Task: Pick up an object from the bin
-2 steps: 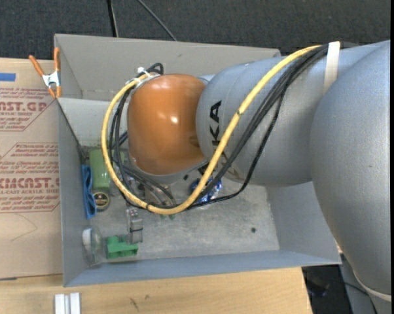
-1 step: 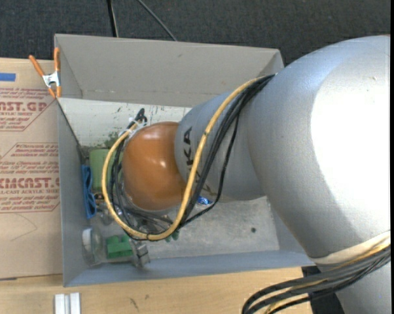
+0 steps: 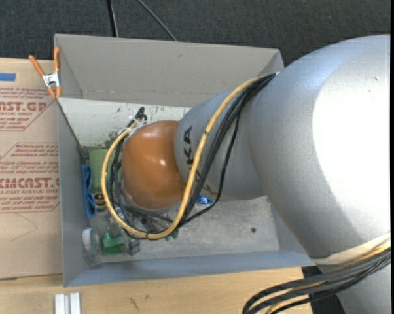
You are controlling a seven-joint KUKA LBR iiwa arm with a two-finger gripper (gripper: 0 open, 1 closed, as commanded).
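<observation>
A blue elongated thing [image 3: 88, 191] lies along the bin's left wall. Just behind it sits a pale green flat piece [image 3: 97, 157], partly covered. In the front left corner lies a small dark green thing [image 3: 110, 243] with a whitish part [image 3: 87, 238] at its left end. A small blue scrap [image 3: 204, 201] peeks out on the floor at the arm's lower edge.
The arm reaches in from the right and covers most of the bin. Its orange dome and yellow and black cables hang over the left half. Bare grey floor shows at the front right. The bin's walls stand close on the left and front.
</observation>
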